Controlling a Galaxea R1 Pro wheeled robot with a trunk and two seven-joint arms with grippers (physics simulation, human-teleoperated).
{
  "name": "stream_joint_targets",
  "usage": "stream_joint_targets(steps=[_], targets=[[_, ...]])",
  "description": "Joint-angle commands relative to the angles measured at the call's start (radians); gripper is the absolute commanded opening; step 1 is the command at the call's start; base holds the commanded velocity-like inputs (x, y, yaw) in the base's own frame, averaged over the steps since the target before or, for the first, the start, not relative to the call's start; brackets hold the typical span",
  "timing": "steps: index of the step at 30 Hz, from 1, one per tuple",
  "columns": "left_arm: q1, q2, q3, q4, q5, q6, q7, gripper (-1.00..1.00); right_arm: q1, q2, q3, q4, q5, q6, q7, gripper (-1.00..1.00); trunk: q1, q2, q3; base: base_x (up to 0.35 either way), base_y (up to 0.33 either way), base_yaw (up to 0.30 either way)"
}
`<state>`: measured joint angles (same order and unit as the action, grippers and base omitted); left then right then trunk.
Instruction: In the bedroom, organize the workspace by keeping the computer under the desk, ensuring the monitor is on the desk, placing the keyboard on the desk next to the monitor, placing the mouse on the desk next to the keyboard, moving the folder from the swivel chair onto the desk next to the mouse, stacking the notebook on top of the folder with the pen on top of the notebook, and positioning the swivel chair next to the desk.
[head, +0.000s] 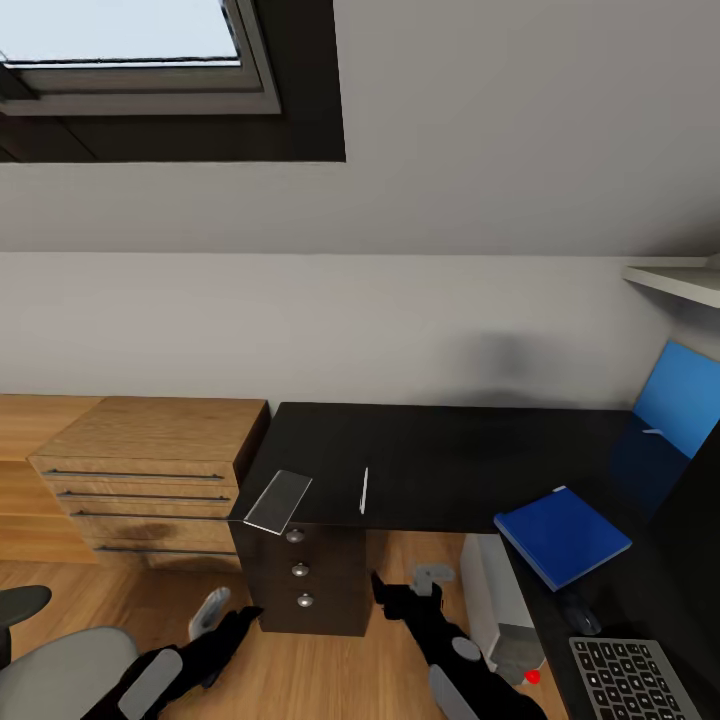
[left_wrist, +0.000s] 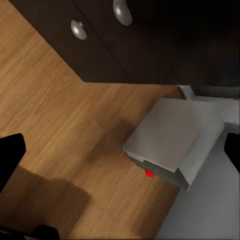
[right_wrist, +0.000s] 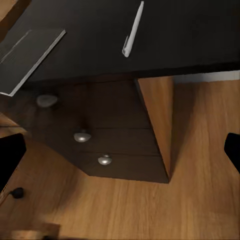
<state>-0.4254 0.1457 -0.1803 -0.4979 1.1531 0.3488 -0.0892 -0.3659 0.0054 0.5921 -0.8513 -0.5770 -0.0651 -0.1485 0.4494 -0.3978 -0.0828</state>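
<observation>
Notebook stacking looks next: your thin grey notebook (head: 278, 500) overhangs the black table (head: 440, 450) edge near the white pen (head: 364, 490). Both tools, left (head: 215, 612) and right (head: 420, 585), hang open and empty, so you must reach up for it.

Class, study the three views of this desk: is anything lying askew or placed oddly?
Yes. The notebook lies at the desk's front left corner, turned at an angle, with one corner jutting past the edge above the drawers. The pen lies apart from it, not on top. The blue folder also sits slightly angled.
</observation>
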Motion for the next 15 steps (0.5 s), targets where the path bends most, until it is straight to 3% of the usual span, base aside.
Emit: stream_joint_targets(steps=[1,4,6,13,15], targets=[[-0.017,0.006,-0.004,0.000,0.047,0.029,-0.004,1.00,-0.001,-0.003,0.002,-0.049,0.000,0.041,-0.012,1.00,0.001,-0.002,-0.002,0.000,0.000,0.000],[-0.042,0.014,-0.004,-0.001,0.108,0.068,-0.006,1.00,-0.002,-0.013,-0.007,-0.145,0.011,0.121,-0.034,1.00,0.001,-0.002,-0.002,0.000,0.000,0.000],[-0.052,0.017,-0.004,-0.003,0.131,0.078,-0.007,1.00,-0.002,-0.022,-0.017,-0.229,0.015,0.176,-0.059,1.00,0.001,-0.002,-0.002,0.000,0.000,0.000],[-0.061,0.015,0.002,0.000,0.151,0.024,-0.003,1.00,-0.001,-0.047,-0.025,-0.530,0.016,0.392,-0.190,1.00,0.001,-0.002,-0.002,0.000,0.000,0.000],[-0.062,0.016,0.002,0.004,0.153,0.006,-0.001,1.00,-0.001,-0.061,-0.024,-0.564,0.013,0.435,-0.211,1.00,0.001,-0.002,-0.002,0.000,0.000,0.000]])
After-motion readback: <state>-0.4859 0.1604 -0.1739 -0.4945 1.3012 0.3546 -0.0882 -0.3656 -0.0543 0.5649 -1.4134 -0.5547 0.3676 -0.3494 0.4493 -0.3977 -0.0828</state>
